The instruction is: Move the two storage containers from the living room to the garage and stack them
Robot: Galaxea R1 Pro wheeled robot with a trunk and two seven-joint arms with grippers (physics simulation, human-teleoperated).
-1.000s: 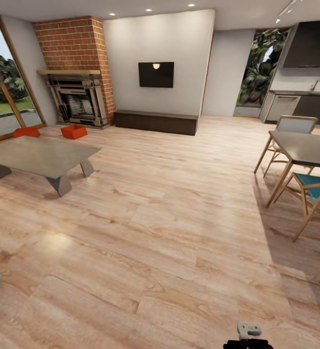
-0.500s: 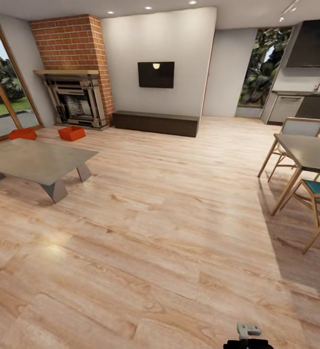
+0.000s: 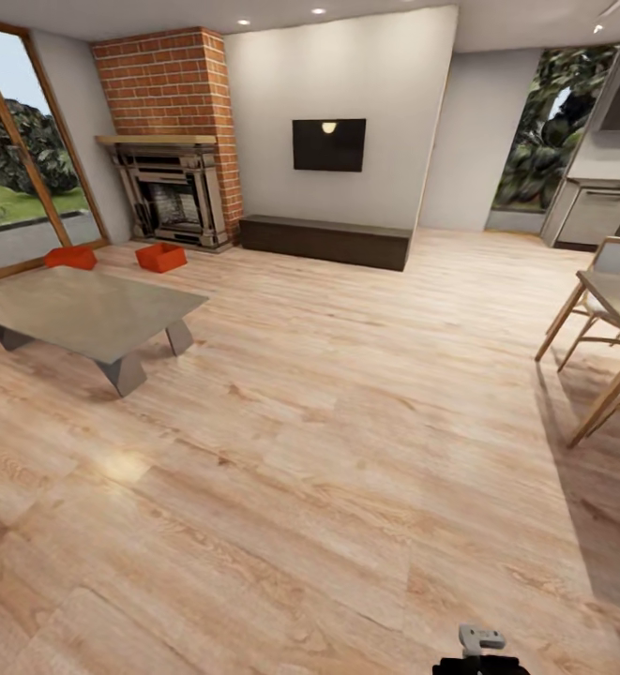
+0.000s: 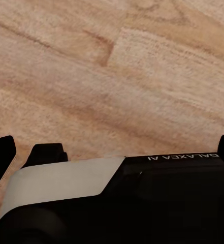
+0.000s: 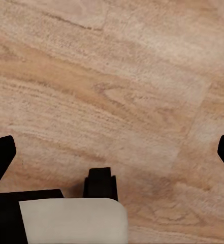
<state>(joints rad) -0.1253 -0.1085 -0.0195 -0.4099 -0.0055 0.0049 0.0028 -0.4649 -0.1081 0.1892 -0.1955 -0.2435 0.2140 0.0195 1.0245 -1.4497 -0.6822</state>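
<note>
Home living room: brick fireplace [image 3: 173,202], wall television [image 3: 328,144].

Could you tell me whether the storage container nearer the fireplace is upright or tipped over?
Upright: the storage container sits flat on the wood floor before the fireplace, open top up.

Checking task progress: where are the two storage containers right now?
In the head view, both storage containers sit on the wood floor at far left, beyond the low grey table, in front of the fireplace.

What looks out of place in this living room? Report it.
Two red-orange storage containers sit loose on the wood-plank floor before the fireplace, beyond the low table; one looks slightly angled. Nothing appears spilled or damaged.
</note>
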